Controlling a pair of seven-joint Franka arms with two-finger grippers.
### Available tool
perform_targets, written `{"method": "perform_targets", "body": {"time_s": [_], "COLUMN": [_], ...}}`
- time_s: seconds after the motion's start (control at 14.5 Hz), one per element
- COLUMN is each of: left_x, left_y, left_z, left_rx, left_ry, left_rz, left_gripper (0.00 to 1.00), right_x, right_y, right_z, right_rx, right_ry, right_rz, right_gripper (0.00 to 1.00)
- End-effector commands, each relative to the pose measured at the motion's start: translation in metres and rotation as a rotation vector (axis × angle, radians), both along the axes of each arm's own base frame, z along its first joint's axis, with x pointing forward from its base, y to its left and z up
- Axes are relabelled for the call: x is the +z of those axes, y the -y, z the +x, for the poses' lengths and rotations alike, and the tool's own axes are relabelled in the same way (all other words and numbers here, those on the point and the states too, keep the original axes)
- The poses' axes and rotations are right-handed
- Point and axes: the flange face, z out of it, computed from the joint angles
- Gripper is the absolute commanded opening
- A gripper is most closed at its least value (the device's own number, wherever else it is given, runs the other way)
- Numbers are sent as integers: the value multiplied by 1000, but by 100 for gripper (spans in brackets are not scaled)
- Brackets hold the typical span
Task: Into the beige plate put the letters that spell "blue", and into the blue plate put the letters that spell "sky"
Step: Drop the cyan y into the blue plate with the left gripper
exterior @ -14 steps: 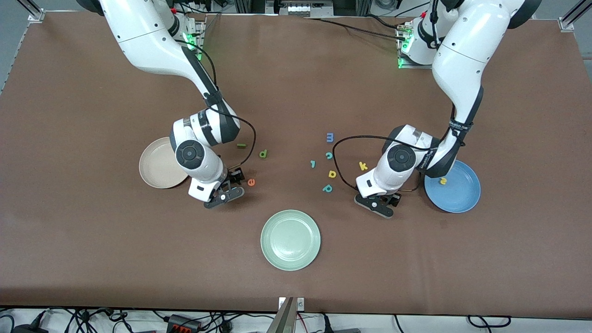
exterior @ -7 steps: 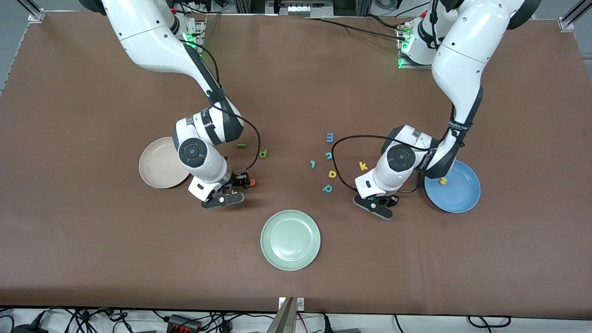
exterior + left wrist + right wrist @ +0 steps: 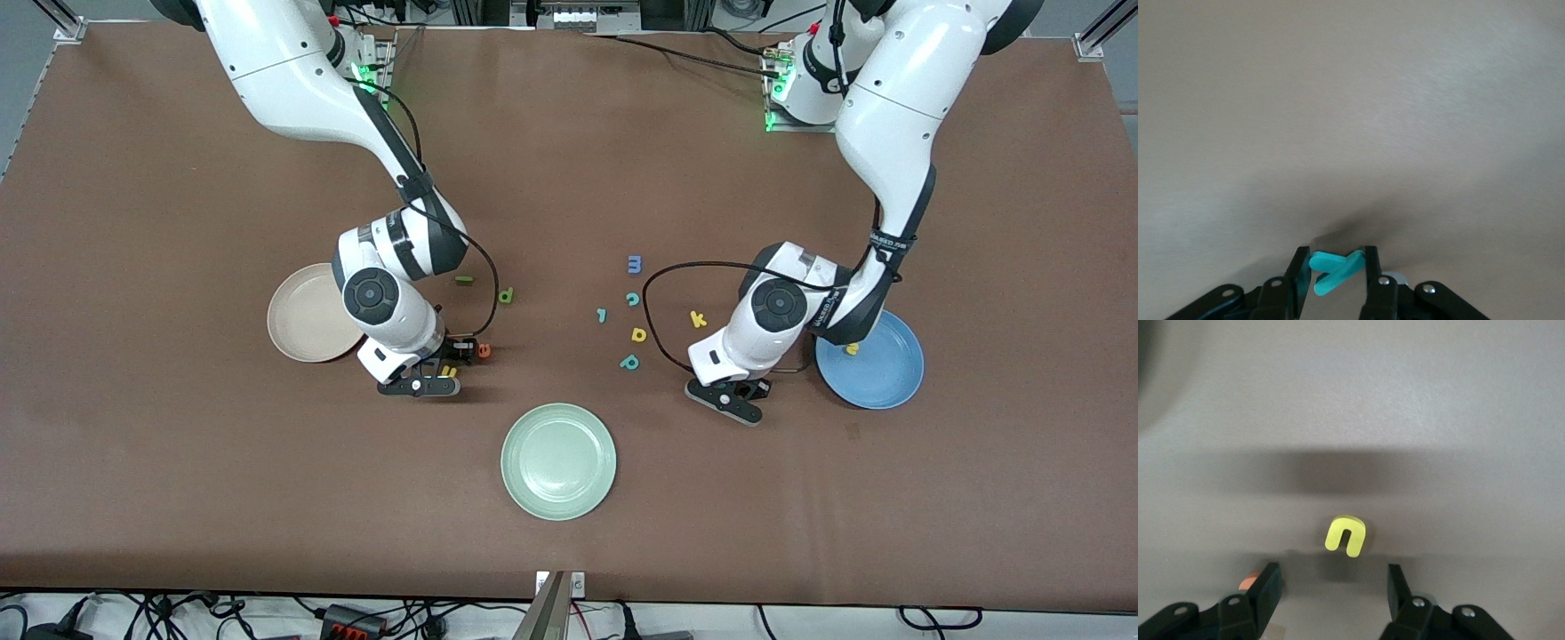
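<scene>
My left gripper (image 3: 1335,265) is shut on the teal y (image 3: 1331,270), low over the table beside the blue plate (image 3: 885,378); in the front view the left gripper (image 3: 742,393) hides the y. A yellow s (image 3: 853,349) lies in the blue plate, and the yellow k (image 3: 699,319) lies on the table. My right gripper (image 3: 1331,585) stands open around the yellow u (image 3: 1346,535), with the orange e (image 3: 1250,581) just outside one finger. In the front view the right gripper (image 3: 443,366) is beside the beige plate (image 3: 298,313). The green stemmed letter (image 3: 505,295) and dark green bar (image 3: 464,280) lie farther from the camera.
A pale green plate (image 3: 558,460) sits nearest the camera at mid-table. Between the arms lie a blue m (image 3: 635,264), teal c (image 3: 633,300), small teal bar (image 3: 602,315), yellow stemmed letter (image 3: 638,334) and teal p (image 3: 629,362).
The left gripper has shut on the teal y. The right hand has turned and shifted, so the yellow u now shows between its open fingers.
</scene>
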Motion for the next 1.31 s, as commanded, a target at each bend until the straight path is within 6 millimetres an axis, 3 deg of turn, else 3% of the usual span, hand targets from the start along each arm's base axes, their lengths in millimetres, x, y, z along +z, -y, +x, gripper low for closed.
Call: {"method": "perform_targets", "body": {"time_s": [0.0, 0.14, 0.21, 0.35, 0.48, 0.62, 0.76, 0.97, 1.04, 1.11, 1.18, 1.24], "left_x": [45, 78, 91, 103, 96, 79, 67, 64, 59, 59, 60, 62], "left_y": [-28, -50, -68, -120, -162, -174, -214, -237, -237, -234, -235, -236], "left_z": [10, 11, 11, 9, 0, -16, -19, -24, -25, -25, -24, -22], "left_rx": [29, 54, 62, 92, 134, 122, 183, 216, 213, 208, 210, 208], "left_ry": [-12, -50, -81, -161, -231, -282, -304, -326, -336, -337, -334, -331], "left_rz": [41, 85, 110, 152, 170, 177, 158, 105, 98, 98, 99, 98], "left_gripper": [21, 21, 21, 21, 22, 22, 23, 26, 36, 56, 83, 98], "right_x": [-10, -10, -11, -12, -6, -9, -13, -17, -17, -16, -15, -16], "right_y": [0, 3, 6, 10, 8, 7, 6, 4, 3, 1, 2, 1], "right_z": [1, 3, 4, 6, 12, 11, 14, 14, 17, 18, 19, 19], "right_rx": [-31, -33, -34, -34, -33, -31, -33, -31, -33, -33, -33, -31], "right_ry": [-17, -17, -18, -19, -4, -7, -6, -9, -4, -1, 0, 0], "right_rz": [-1, -2, -2, -4, 2, 1, 2, 1, 4, 6, 6, 6], "right_gripper": [70, 68, 63, 57, 55, 54, 54, 54, 54, 54, 53, 48]}}
